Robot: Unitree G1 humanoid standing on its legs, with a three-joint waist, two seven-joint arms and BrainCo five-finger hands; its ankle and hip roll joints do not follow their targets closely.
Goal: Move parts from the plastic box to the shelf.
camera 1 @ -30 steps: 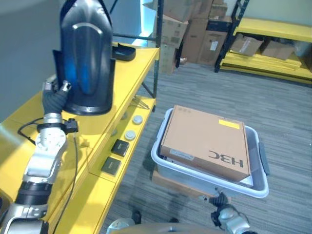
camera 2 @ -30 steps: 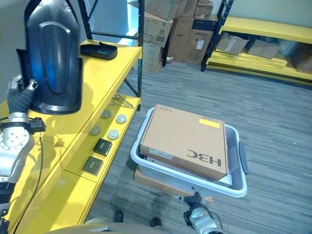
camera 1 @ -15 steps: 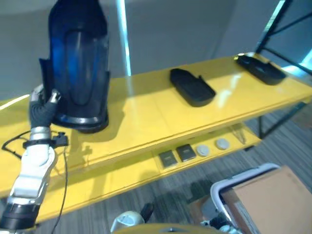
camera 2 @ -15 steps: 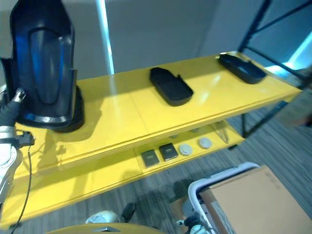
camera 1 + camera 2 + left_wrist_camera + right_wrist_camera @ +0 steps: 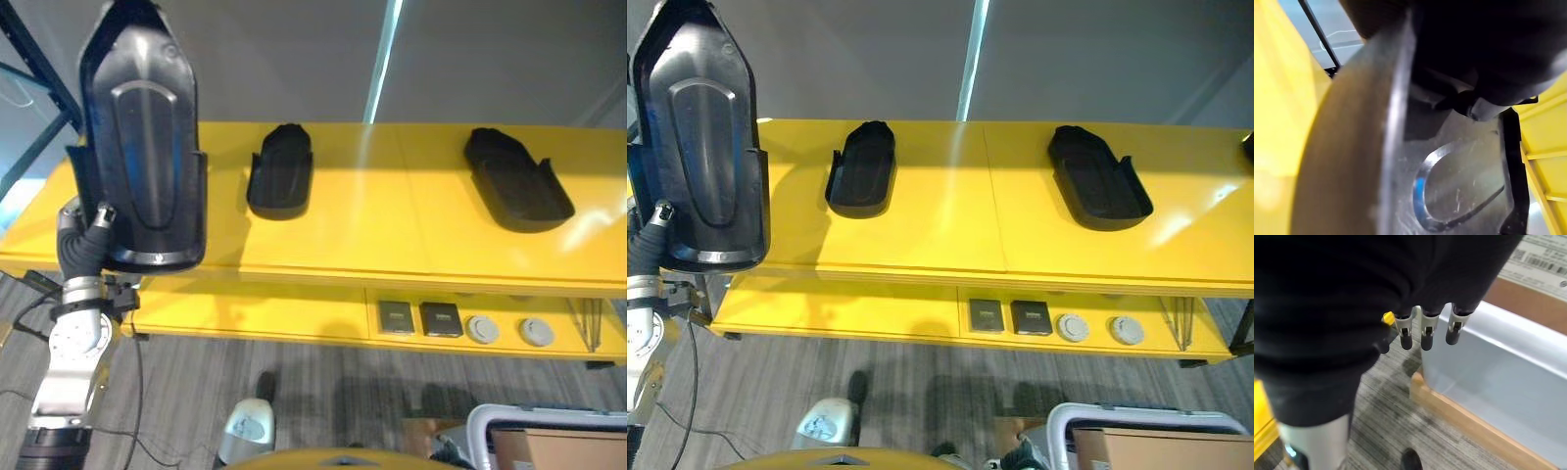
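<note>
A tall black moulded part is held upright in my left hand above the left end of the yellow shelf. My left hand is at its lower left edge, and in the left wrist view its thumb is curled against the part's shiny surface. Two smaller black parts lie flat on the shelf top. The grey plastic box shows at the bottom right with a cardboard box in it. My right hand hangs beside the box wall, fingers relaxed and holding nothing.
On the lower shelf sit two dark square pieces and two round grey discs. A dark rack upright stands at the shelf's left end. The box rests on a brown base on grey carpet.
The camera has swung from the box round to face the shelf. My left hand stays at the base of the tall black part throughout.
</note>
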